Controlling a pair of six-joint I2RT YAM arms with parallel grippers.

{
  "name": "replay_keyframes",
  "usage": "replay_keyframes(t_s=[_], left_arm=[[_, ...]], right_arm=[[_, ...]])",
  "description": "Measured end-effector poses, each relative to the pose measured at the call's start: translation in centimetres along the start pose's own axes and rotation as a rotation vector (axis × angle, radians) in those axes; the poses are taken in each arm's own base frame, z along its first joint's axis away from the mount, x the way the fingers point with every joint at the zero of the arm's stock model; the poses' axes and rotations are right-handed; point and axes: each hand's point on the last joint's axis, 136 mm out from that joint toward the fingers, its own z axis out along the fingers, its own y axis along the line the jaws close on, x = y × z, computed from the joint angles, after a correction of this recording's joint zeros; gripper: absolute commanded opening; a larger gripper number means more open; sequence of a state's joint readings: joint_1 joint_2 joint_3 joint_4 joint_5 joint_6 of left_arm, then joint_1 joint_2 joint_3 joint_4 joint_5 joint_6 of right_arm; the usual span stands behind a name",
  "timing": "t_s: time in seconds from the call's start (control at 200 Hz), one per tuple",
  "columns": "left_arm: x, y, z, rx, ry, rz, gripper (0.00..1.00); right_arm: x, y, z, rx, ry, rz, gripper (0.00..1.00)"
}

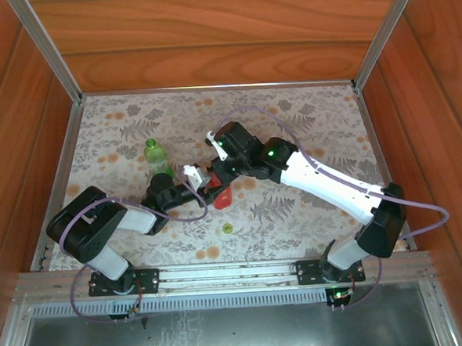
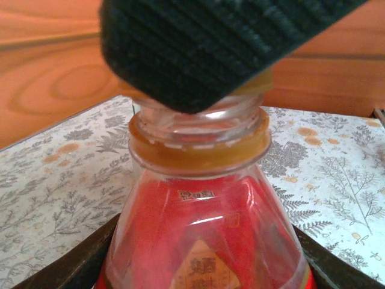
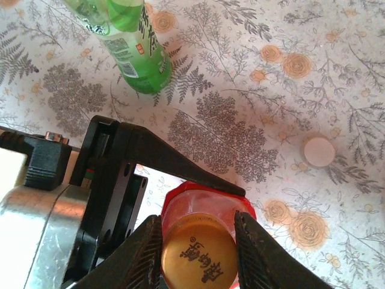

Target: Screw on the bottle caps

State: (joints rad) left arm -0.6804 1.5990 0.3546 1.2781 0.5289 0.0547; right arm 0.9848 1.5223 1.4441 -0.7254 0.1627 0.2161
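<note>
Counter (image 1: pixel 107 129) is covered in a pale cloth (image 3: pixel 240 90) with grey fern print and orange flower blots. Green bottle (image 1: pixel 156 155) stands upright, left of centre. Yellow-green cap (image 1: pixel 227 229) lies alone near the front, about mid-width. White cap (image 3: pixel 319 151) lies flat on the cloth, well apart from the green bottle.

My right tool (image 3: pixel 197 221) pinching orange cap (image 3: pixel 195 257) atop red bottle (image 3: pixel 206 201), bottom centre; green bottle (image 3: pixel 129 42) upper left; white cap (image 3: pixel 319 151) right.

The red bottle (image 2: pixel 204 241) runs off the bottom edge, its orange cap (image 2: pixel 260 83) mostly hidden behind a blurred black jaw.
</note>
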Motion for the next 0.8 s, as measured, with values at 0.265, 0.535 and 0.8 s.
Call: replay_keyframes(t_s=[0.265, 0.535, 0.8], left_arm=[[0.01, 0.0, 0.0, 0.0, 0.0, 0.0, 0.59], [0.02, 0.0, 0.0, 0.0, 0.001, 0.0, 0.59], [0.02, -0.01, 0.0, 0.0, 0.001, 0.0, 0.59]], right_arm=[[0.16, 0.15, 0.15, 0.08, 0.012, -0.096, 0.35], [0.24, 0.06, 0.14, 0.123, 0.007, -0.101, 0.36], [0.78, 0.05, 0.1, 0.11, -0.012, -0.058, 0.45]])
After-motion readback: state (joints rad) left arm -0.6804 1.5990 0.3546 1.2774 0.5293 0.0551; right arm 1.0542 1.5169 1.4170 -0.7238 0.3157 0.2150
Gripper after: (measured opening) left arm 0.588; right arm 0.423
